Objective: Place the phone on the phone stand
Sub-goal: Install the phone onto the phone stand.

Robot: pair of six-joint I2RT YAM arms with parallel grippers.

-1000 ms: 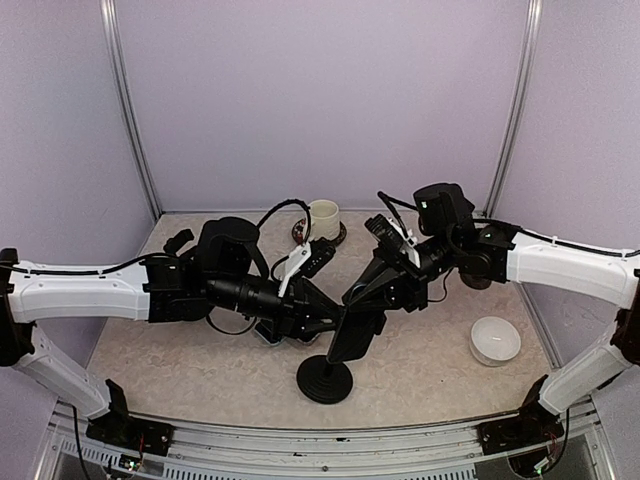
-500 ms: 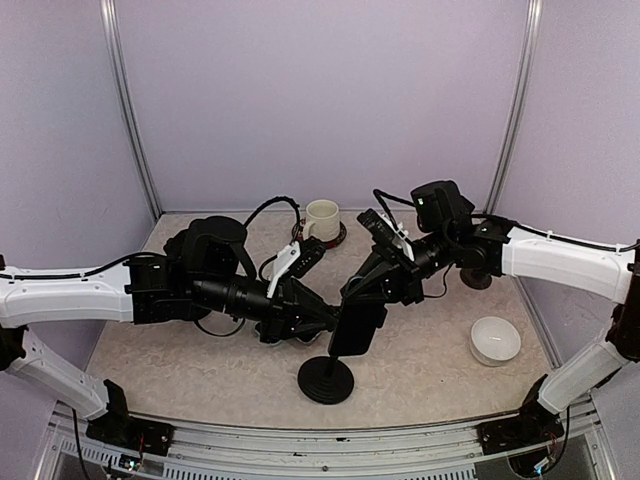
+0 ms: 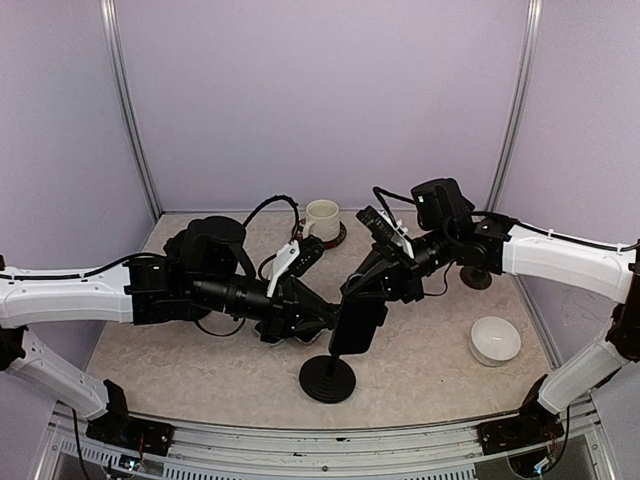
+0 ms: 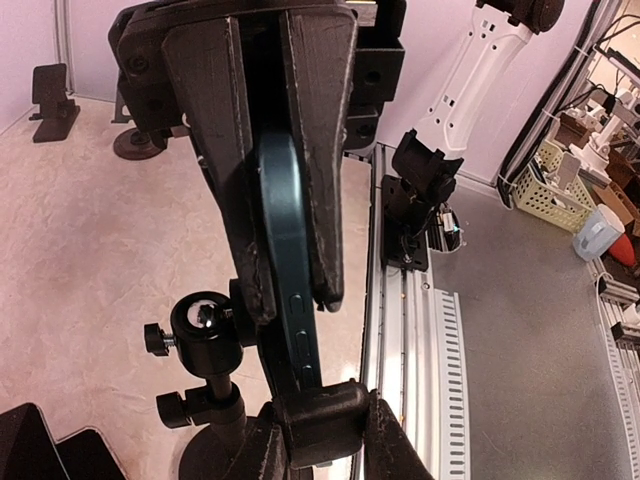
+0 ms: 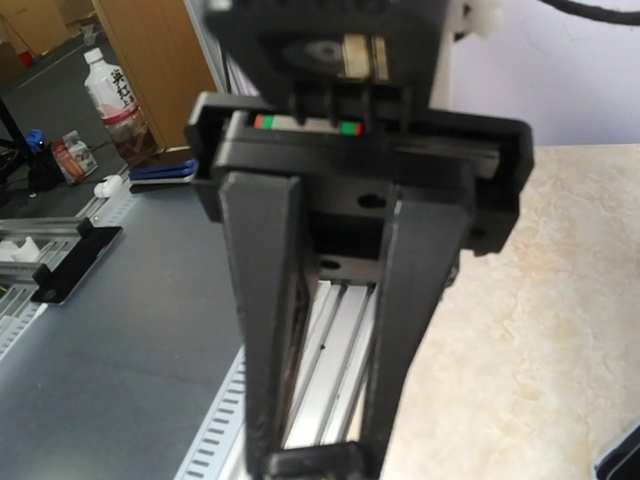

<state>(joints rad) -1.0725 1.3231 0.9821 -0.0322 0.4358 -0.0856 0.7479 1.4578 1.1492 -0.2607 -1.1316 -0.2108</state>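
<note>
The dark phone (image 3: pixel 358 328) sits upright in the black phone stand (image 3: pixel 327 380), which has a round base. My right gripper (image 3: pixel 355 293) comes in from the upper right and is shut on the phone's upper end. In the left wrist view its fingers (image 4: pixel 322 150) sit on either side of the teal phone edge (image 4: pixel 290 270). My left gripper (image 3: pixel 322 320) is at the phone's left side. There it (image 4: pixel 320 415) is shut on the stand's black holder block beside the ball joint (image 4: pixel 205 322). The right wrist view shows only a dark edge between the fingertips (image 5: pixel 312 455).
A white cup (image 3: pixel 323 218) on a dark saucer stands at the back. A white bowl (image 3: pixel 496 340) sits at the front right. A small black object (image 3: pixel 477 278) lies under the right arm. The metal rail (image 4: pixel 400 330) marks the near table edge.
My left arm has drawn back to the left. The phone has risen slightly and shifted right with the stand. Almost nothing moved in the last half second.
</note>
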